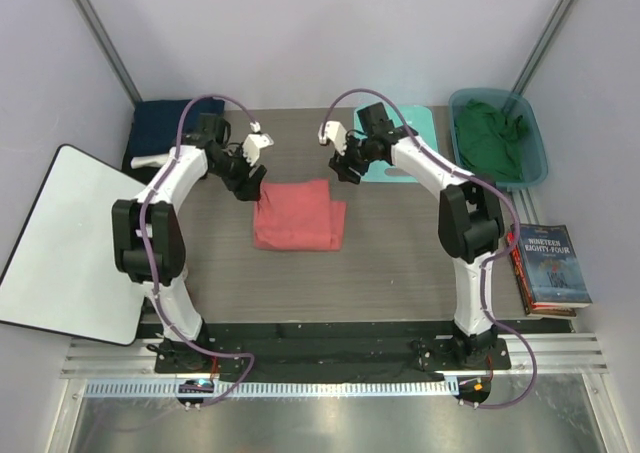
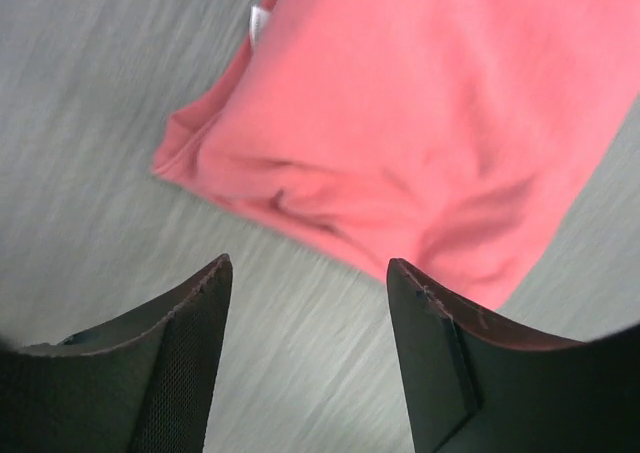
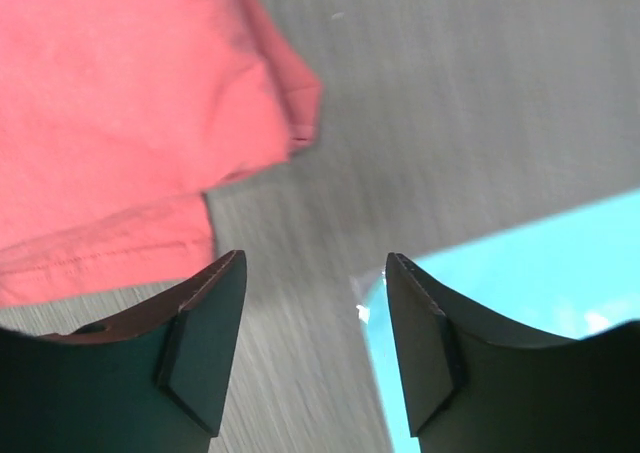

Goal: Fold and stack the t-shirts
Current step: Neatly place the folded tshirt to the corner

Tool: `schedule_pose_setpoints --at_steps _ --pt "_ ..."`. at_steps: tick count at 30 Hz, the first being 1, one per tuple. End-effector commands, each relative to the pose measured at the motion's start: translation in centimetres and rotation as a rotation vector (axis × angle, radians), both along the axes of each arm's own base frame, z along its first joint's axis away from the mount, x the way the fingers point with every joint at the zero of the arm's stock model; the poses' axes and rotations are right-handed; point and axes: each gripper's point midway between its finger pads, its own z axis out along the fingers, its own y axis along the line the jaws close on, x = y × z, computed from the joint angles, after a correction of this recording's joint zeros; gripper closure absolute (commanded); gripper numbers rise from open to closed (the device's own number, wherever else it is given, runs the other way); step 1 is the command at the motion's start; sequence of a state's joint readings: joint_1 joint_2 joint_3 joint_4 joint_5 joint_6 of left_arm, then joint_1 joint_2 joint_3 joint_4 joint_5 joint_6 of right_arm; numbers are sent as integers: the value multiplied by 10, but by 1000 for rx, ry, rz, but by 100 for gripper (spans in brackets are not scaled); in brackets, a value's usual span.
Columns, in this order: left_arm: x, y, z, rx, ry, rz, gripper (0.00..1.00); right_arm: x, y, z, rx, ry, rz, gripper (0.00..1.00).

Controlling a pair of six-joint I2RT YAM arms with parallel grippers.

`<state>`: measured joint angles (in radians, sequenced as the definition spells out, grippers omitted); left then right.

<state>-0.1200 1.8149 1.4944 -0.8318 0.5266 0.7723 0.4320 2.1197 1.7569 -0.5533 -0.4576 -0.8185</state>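
Coral-red t-shirt [image 1: 299, 214], soft folded rectangle

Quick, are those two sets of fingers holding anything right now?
Left gripper: open, holding nothing, beside the coral-red t-shirt.
Right gripper: open, holding nothing.

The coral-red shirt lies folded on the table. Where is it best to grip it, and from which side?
Probably its two far corners, from above: the coral-red shirt lies flat, so only its edges give a lip to pinch. The open left gripper hovers by the thick left corner, the open right gripper by the right one.
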Motion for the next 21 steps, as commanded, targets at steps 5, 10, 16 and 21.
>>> schedule_pose_setpoints --at_steps 5,10,16,21 --pt "-21 -25 -31 -371 477 278 17 -1 -8 104 38 -172 -8 33" --pt "-21 -10 -49 -470 595 433 14 -4 -12 110 26 -177 -24 32" --pt "-26 -5 -56 -482 588 513 7 -14 -5 110 34 -157 3 33" --pt "-29 -6 -70 -488 605 541 7 -25 10 99 22 -134 40 33"
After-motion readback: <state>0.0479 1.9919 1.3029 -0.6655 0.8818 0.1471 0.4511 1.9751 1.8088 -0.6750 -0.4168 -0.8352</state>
